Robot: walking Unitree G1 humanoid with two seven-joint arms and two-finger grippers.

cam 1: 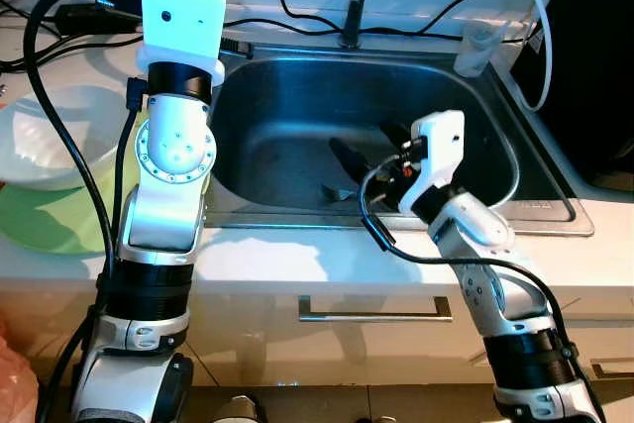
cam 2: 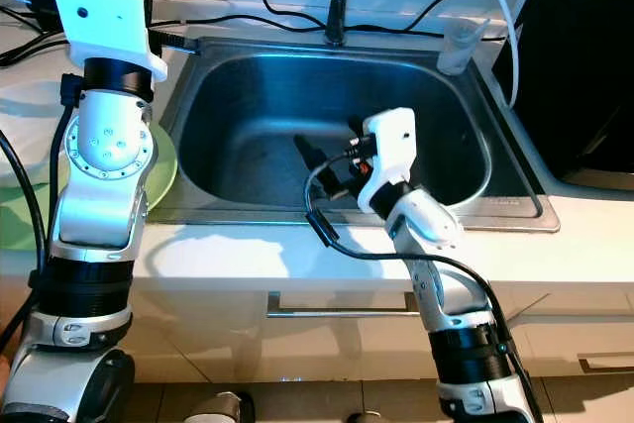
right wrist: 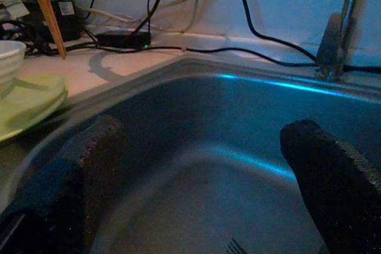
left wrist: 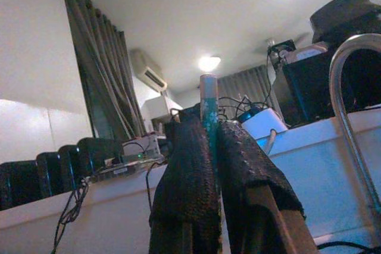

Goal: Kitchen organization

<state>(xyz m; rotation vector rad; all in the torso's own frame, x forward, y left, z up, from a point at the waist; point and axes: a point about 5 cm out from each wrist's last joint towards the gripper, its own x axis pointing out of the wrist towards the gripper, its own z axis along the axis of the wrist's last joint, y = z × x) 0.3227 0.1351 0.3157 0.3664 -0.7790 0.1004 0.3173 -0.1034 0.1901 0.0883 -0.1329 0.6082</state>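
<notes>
Right gripper (right wrist: 196, 176) hangs fingers-spread in the sink (cam 1: 297, 86) mid-frame, so I'd drop straight onto the fork (right wrist: 237, 246) at bottom centre, while the left gripper (left wrist: 215, 165) pinches a teal stick (left wrist: 209, 105).

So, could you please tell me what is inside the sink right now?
The right gripper hangs open inside the sink, above a fork lying on the bottom. The arm covers part of the basin floor, so anything beneath it is hidden.

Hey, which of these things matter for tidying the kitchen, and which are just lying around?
Job: stick in shut left hand; open right hand by fork in sink; bowl on green plate.
Lying about: cables; cup; faucet.
</notes>
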